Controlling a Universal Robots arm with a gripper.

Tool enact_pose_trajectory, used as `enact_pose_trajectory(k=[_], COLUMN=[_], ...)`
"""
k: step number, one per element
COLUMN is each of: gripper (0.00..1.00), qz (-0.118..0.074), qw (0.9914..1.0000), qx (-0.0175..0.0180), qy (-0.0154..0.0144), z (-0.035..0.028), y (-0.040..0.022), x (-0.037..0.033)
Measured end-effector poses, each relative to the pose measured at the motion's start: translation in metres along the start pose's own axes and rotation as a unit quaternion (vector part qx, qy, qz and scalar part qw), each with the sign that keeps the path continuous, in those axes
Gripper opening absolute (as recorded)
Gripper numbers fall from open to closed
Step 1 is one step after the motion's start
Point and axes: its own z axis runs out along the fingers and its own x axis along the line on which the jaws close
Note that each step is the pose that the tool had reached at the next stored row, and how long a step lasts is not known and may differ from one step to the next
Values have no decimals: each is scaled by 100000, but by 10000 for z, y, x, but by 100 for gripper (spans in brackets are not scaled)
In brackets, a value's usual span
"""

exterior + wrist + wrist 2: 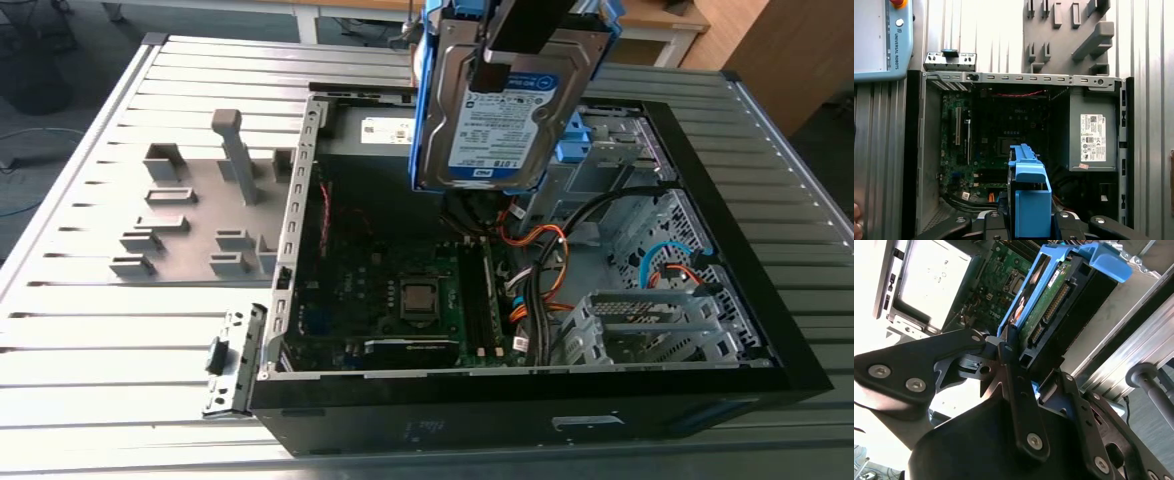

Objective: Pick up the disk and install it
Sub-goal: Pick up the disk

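We hold the disk [501, 110] clenched by its blue carrier in the gripper [1013, 352]. It hangs upright above the open computer case [534, 400], near the drive cage [625, 152] — likely so it can slide in edge-first.

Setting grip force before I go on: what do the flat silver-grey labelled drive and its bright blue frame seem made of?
The flat silver-grey disk: likely bare metal, going by the dull sheen around its blue-and-white label. Its bright blue carrier frame: probably moulded plastic, with uniform matte colour and rounded edges.
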Motion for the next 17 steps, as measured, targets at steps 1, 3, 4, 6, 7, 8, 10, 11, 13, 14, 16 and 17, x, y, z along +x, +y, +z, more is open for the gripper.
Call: enact_pose_trajectory(k=[1, 3, 4, 6, 7, 8, 10, 11, 13, 14, 16, 17], gripper=[36, 36, 36, 36, 36, 36, 36, 36, 36, 36, 36, 36], qz=[-2, -1, 1, 1, -1, -2, 0, 0, -1, 0, -2, 0], qw=[100000, 100000, 100000, 100000, 100000, 100000, 100000, 100000, 100000, 100000, 100000, 100000], qx=[-1, -1, -1, -3, -1, -2, -2, -2, -1, -2, -1, -1], qy=[-1, 0, 1, 2, 0, 0, 2, 1, 3, 3, 0, -1], z=[0, -1, -1, -2, -2, -2, -3, -3, -4, -4, -5, -5], y=[0, 0, 0, 0, 0, 0, 0, 0, 0, 0, 1, 1], x=[6, 18, 23, 34, 41, 47, 61, 69, 86, 95, 117, 129])
